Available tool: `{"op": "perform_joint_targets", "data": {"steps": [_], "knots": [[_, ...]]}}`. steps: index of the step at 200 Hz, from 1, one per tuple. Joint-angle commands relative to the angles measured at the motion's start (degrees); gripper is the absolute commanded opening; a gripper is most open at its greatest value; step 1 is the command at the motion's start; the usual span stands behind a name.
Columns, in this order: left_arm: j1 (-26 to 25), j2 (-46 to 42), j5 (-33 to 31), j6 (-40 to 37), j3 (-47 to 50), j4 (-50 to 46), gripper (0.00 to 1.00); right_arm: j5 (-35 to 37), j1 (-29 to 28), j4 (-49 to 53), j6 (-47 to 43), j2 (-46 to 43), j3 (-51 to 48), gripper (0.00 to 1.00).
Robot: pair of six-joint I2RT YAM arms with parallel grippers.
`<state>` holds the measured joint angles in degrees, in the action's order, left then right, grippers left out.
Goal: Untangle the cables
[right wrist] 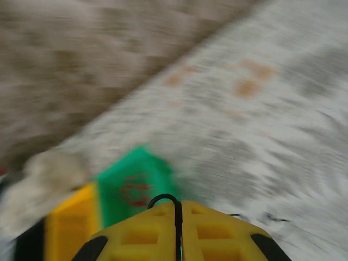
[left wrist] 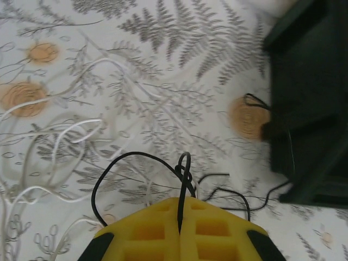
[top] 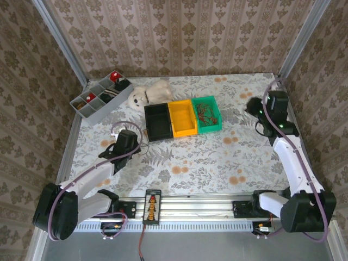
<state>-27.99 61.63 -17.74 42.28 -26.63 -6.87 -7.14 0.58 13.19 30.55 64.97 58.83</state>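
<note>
White cables (left wrist: pixel 89 136) lie loose on the worktop (left wrist: pixel 163 65), near the black bin (left wrist: pixel 310 109). Left claw (left wrist: pixel 182 202): pressed together, pinching a black cable (left wrist: pixel 136 153). Right claw (right wrist: pixel 178 205): pressed together, pinching a black loop (right wrist: pixel 163 197); view blurred.

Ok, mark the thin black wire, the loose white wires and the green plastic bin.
thin black wire (left wrist: pixel 133 154), left wrist view, on the top of its arc.
loose white wires (left wrist: pixel 81 124), left wrist view, on one curved strand.
green plastic bin (top: pixel 210 128), top external view, on its front wall.
</note>
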Motion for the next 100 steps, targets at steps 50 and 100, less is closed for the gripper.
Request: {"op": "perform_joint_targets", "data": {"steps": [50,100], "knots": [[-1.0,0.5,-5.1,5.2,-1.1,-0.7,0.0,-6.6,-17.7,-4.3,-8.7,12.5,23.0,0.12],[-1.1,0.4,-5.5,5.1,-1.6,-2.0,0.0,-8.4,-21.2,-7.7,-6.5,28.3,26.8,0.12]]}}
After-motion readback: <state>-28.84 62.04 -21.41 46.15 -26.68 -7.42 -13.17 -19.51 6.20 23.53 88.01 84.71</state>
